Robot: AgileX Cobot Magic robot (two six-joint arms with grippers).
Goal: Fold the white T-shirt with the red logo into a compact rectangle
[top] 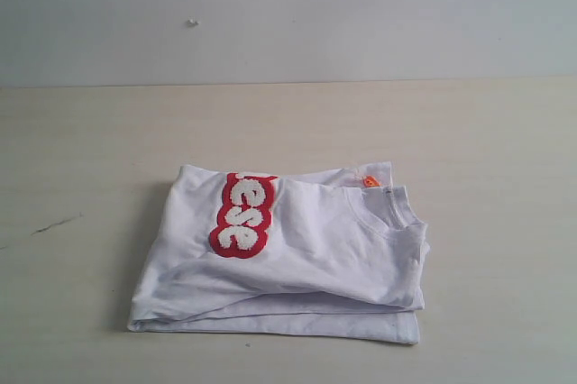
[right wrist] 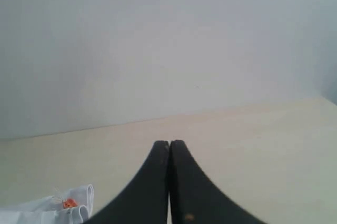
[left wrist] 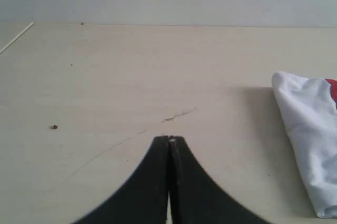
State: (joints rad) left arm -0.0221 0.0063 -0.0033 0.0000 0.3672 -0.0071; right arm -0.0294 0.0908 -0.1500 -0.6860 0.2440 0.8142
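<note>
The white T-shirt (top: pixel 297 262) lies folded into a stacked rectangle on the table, collar and orange neck tag (top: pixel 370 182) at its far right corner. The red logo (top: pixel 242 214) runs across the top layer, only part of its fluffy white letters showing. Neither arm appears in the exterior view. In the left wrist view my left gripper (left wrist: pixel 169 139) is shut on nothing, over bare table, with the shirt's edge (left wrist: pixel 308 129) well off to one side. My right gripper (right wrist: pixel 169 143) is also shut and empty; the shirt's collar and tag (right wrist: pixel 67 203) peek in at that view's corner.
The pale wooden table (top: pixel 469 132) meets a plain white wall at the back. A dark scratch (top: pixel 54 224) marks the tabletop left of the shirt, also seen as a scratch (left wrist: pixel 179 114) just beyond my left gripper. A small speck (left wrist: pixel 53 126) lies nearby.
</note>
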